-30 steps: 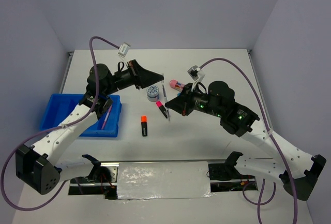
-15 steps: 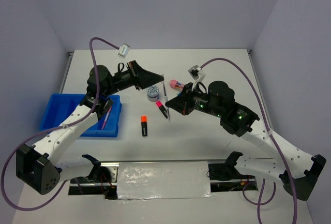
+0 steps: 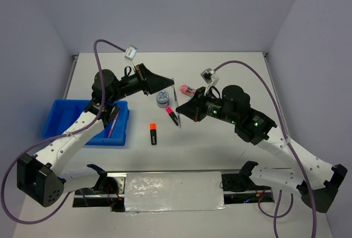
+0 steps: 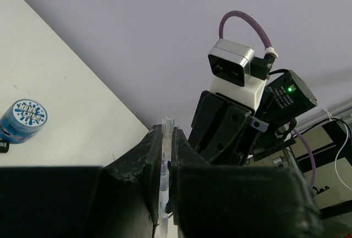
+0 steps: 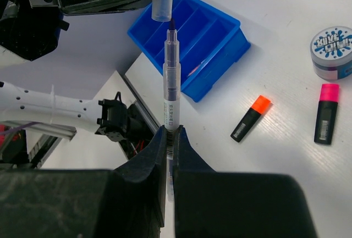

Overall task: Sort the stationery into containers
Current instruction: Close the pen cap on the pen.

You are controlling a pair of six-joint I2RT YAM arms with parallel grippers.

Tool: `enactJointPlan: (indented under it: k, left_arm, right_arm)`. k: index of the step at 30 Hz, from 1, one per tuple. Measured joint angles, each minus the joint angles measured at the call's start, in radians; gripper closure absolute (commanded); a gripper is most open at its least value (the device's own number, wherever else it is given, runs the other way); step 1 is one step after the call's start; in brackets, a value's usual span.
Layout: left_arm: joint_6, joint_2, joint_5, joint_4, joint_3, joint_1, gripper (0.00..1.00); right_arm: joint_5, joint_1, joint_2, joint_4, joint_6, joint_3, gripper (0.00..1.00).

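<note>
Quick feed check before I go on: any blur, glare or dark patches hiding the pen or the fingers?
Top external: soft even light, no glare on the table. Left wrist: left gripper's fingers nearly black, detail lost; clear cap low in contrast; disc sharp. Right wrist: pen crisp, barcode visible; right gripper's fingers dark, slightly soft.

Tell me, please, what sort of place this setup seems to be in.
Most likely a robotics lab test cell: a white table boxed in by plain pale walls, a left arm and right arm bolted at its near edge, and purple cables looping off them.
</note>
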Motion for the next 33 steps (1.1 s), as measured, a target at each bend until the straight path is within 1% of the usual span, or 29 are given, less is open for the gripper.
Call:
enactJointPlan:
  k: [8,21,33]
  left_arm:
    - [-0.008,0.000,-0.003,0.026,-0.019,0.001,1.00]
    - [0.005,-0.010,-0.077,-0.057,-0.005,0.001,1.00]
    - [0.000,-0.010,-0.078,-0.042,0.004,0.001,1.00]
  right_arm:
    - [-0.003,0.000,0.006,-0.005,0.005,0.000,1.00]
    - [-0.029,0.009,0.021,0.001,0.019,0.000,1.00]
    - [-0.011,0.011,0.031,-0.003,0.011,0.001,1.00]
